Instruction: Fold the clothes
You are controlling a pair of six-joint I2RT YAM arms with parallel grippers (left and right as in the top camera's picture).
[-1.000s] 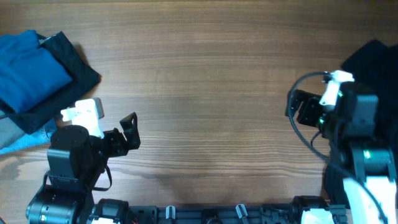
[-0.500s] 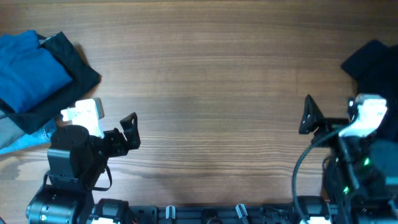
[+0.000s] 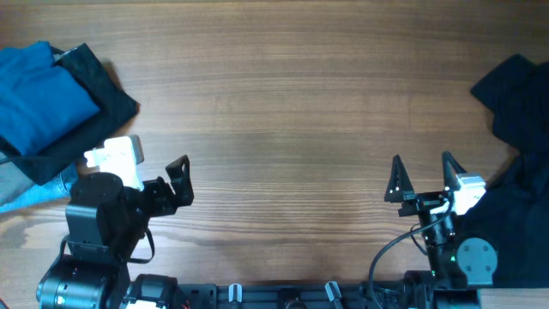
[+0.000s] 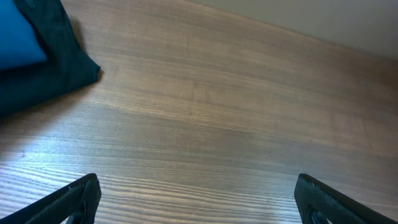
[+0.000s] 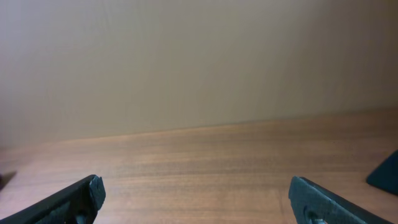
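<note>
Both arms are raised well above the table top at the near edge of the table (image 3: 283, 103), and neither has hold of anything.

The left gripper (image 3: 180, 182) has its jaws spread wide, with nothing but bare wood between them; its wrist view shows the left gripper (image 4: 196, 186) the same way. The folded blue shirt (image 3: 39, 94) lies well off to that gripper's left and farther out, not touching it. The picture's edge cuts the shirt, so I cannot tell its full length or which way its long axis runs. Seen from the wrist, the shirt (image 4: 18, 31) sits up in the left corner. It rests on a black cloth (image 3: 107, 94) that sticks out past it, one corner aimed toward the middle of the table. That corner of the black cloth (image 4: 68, 65) is the part nearest the fingers. A pale grey cloth (image 3: 17, 189) peeks out behind the left arm.

The right gripper (image 3: 421, 167) is also released, jaws apart and aimed away from the base. From its wrist, the right gripper (image 5: 194, 186) faces empty wood and a plain wall (image 5: 199, 62). A black pile (image 3: 523, 112) lies to its right, near but apart, stretching roughly from far to near along the table's edge.
</note>
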